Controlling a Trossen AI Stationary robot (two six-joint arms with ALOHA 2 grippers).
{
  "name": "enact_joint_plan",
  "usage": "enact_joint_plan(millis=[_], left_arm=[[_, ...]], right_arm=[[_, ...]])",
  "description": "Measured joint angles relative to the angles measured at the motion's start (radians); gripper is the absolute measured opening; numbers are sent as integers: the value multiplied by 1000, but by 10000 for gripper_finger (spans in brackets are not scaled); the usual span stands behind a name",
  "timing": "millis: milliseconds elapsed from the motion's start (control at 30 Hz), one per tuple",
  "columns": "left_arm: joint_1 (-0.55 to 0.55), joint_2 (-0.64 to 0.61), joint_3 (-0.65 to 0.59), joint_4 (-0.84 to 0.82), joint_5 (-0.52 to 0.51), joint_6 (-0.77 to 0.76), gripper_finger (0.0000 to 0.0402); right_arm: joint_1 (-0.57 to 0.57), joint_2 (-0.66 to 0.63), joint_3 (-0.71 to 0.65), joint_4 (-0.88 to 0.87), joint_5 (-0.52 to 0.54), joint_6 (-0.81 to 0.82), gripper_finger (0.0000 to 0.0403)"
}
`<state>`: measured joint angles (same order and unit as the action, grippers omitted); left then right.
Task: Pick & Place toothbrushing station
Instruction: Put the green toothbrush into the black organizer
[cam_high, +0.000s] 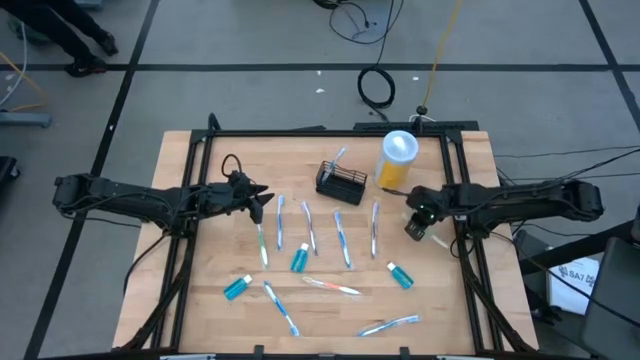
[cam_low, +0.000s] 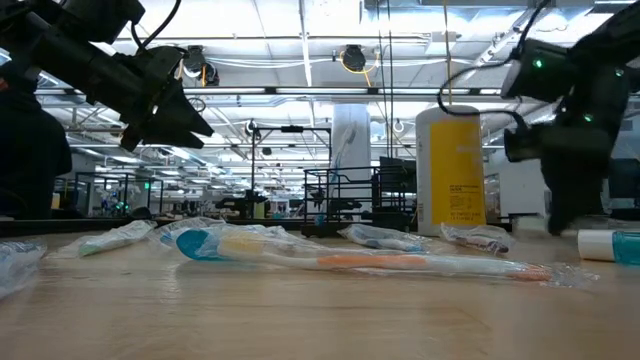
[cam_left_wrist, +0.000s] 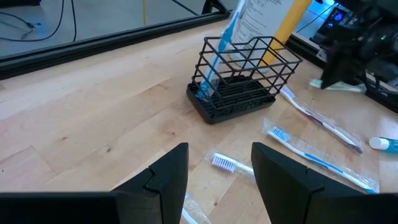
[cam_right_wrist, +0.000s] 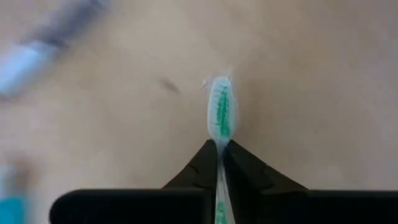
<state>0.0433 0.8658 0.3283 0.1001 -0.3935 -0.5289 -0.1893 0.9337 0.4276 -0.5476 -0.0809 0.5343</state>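
The toothbrushing station (cam_high: 338, 181), a small black wire basket, stands on its base at the far middle of the wooden table. One blue toothbrush (cam_left_wrist: 219, 59) stands tilted in it. My left gripper (cam_high: 262, 203) hovers open to the basket's left, above the table, with nothing between its fingers (cam_left_wrist: 166, 173). My right gripper (cam_high: 415, 228) is near the table's right edge, slanting down, shut on a wrapped toothbrush with green bristles (cam_right_wrist: 221, 115). Several wrapped toothbrushes (cam_high: 343, 238) lie flat between the two grippers. My right gripper pinches the wrapped green-bristled toothbrush between its two fingers, just behind the head (cam_right_wrist: 220, 148). The fingers lie along the brush and slant down toward the table. The head sticks out beyond the fingertips. Whether the brush touches the table I cannot tell.
A yellow cup with a white lid (cam_high: 397, 158) stands right of the basket. Three teal bottles and more toothbrushes (cam_high: 332, 287) lie on the near half. A black frame (cam_high: 320, 132) borders the table.
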Motion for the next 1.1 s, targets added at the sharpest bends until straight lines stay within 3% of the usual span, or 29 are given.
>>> enact_joint_plan(millis=[233,333,767,1100], left_arm=[[0,0,0,0,0,3,180],[0,0,0,0,0,4,179],[0,0,0,0,0,2,179],[0,0,0,3,-1,0,179]], right_arm=[[1,0,20,334,-187,-39,7],[2,0,20,509,-217,-89,8],[2,14,21,1099,-181,-455,9],[1,219,21,1527,-132,-555,10]])
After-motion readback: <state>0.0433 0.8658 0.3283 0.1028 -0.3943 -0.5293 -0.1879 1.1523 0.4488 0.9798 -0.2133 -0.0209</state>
